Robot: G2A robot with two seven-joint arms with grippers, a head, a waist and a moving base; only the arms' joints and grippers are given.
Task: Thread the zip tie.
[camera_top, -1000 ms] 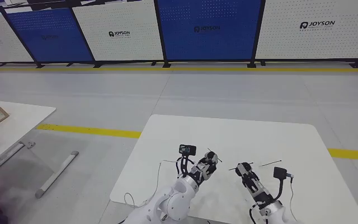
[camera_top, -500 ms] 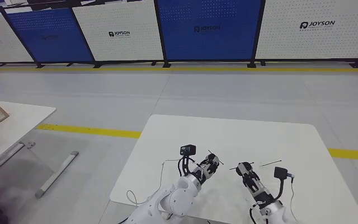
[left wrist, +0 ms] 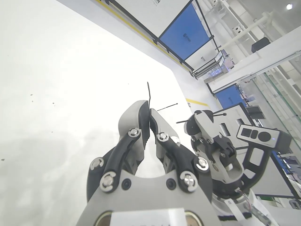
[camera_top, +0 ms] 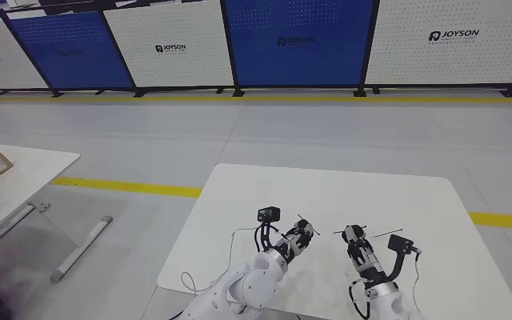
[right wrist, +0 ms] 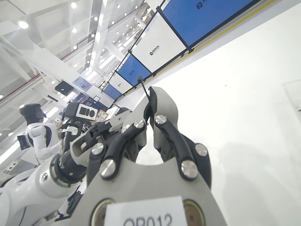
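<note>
Left wrist view: the left hand (left wrist: 149,109) is closed on a thin black zip tie (left wrist: 148,92), its tip standing out. The right hand (right wrist: 150,97) pinches a black strip (right wrist: 143,87) with a small head (same tie or not, I cannot tell). Both hang above the tabletop (camera_top: 336,192), near its middle.

Three black zip ties (left wrist: 148,92) (left wrist: 167,106) (left wrist: 217,115), two grippers (left wrist: 149,108) (right wrist: 151,95), two white tables (camera_top: 336,184) (camera_top: 32,168), two blue wall panels (camera_top: 298,40) (camera_top: 72,48), three white wall panels (camera_top: 172,44) (camera_top: 444,36) (camera_top: 16,64), two yellow floor lines (camera_top: 120,186) (camera_top: 240,98), one humanoid robot (right wrist: 37,132) far behind
</note>
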